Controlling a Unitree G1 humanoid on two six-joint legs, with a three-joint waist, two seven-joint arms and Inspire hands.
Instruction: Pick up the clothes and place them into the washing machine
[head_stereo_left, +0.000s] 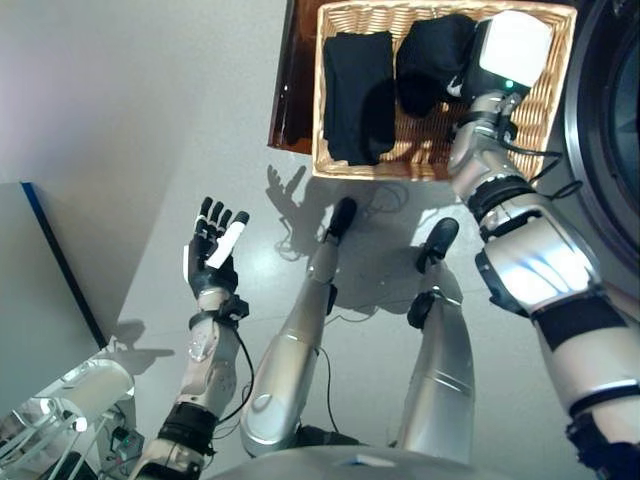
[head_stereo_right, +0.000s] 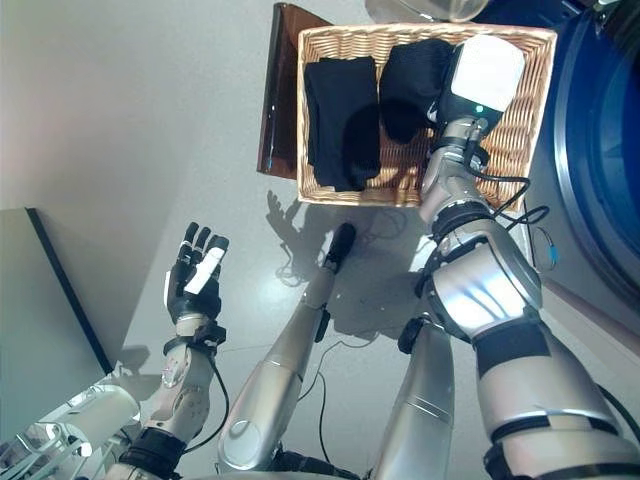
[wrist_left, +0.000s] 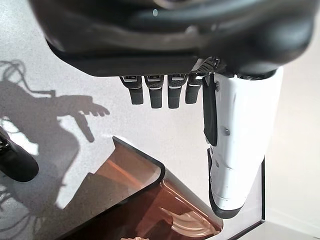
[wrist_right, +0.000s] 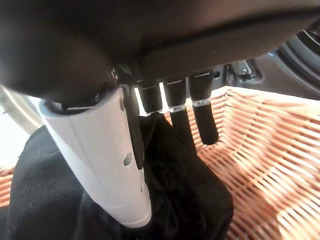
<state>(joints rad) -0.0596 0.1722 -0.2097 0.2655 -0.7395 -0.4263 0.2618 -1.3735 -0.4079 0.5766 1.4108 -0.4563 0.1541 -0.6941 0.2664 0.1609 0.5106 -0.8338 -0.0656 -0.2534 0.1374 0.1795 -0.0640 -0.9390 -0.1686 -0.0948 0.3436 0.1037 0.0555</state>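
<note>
I have the right hand (wrist_right: 125, 165) down in the wicker basket (head_stereo_left: 335, 20) at twelve o'clock, fingers straight on the black clothes (head_stereo_left: 430, 55); left hand (head_stereo_left: 212, 250) open, idle; next I curl and lift, I judge.

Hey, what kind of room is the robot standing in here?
Probably a laundry area: a wicker basket holding black clothes sits on a brown stand beside the round door of a washing machine. The right hand reaches into the basket; the left hand hangs open.

Two clothes (head_stereo_left: 358, 95) lie side by side in the basket (head_stereo_left: 545, 100), left of the washing machine (head_stereo_left: 610, 120).
</note>
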